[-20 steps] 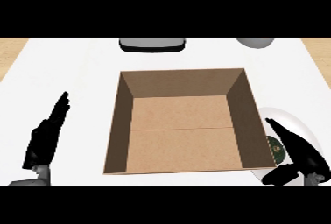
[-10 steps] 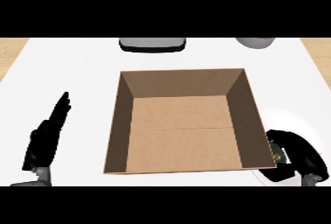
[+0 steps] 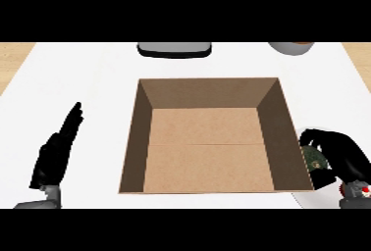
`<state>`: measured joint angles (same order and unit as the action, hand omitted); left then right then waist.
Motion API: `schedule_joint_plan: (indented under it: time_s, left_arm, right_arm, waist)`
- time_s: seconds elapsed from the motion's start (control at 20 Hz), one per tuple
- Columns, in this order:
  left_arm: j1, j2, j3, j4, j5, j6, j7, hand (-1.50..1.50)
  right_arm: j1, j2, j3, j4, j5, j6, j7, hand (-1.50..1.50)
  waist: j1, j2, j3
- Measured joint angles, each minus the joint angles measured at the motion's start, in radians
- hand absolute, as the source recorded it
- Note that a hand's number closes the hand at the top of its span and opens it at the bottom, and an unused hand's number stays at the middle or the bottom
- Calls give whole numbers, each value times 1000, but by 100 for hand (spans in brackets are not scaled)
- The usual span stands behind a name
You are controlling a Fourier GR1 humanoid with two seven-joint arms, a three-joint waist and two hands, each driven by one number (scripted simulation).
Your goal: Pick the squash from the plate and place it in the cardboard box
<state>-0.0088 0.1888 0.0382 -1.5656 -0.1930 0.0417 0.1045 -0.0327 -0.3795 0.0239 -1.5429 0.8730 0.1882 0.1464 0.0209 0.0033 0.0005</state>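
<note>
The right hand point(image 3: 339, 153) is curling over the squash point(image 3: 314, 159) at the view's lower right, its fingers bending round the top and outer side of it, so the hand is closing on the squash rather than hanging apart from it. Only a small dark green, speckled patch of the squash is showing between the fingers and the box point(image 3: 206, 135); it is lying just beside the box's right wall, outside it. The plate point(image 3: 308, 196) is barely showing as a pale rim under the hand, and whether the squash is lifting off it cannot be told.

Judging by this, the task is sitting at the grasp: the squash is in hand or nearly so, while the lift, the carry leftward over the wall and the release are all left. The box is standing open with nothing in it.

The visible patch is running taller than wide, hinting that the long axis is lying roughly along the box wall; which end points where is hidden.

The left hand point(image 3: 54, 152) is resting at the left, fingers straight.
</note>
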Motion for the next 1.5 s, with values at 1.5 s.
schedule_joint_plan:
  time_s: [1.5]
  left_arm:
    - [-5,8,18,28,4,-12,-19,0]
  right_arm:
    - [-745,-209,35,450,-529,295,-896,150]
  waist:
    - [-1,-3,-1]
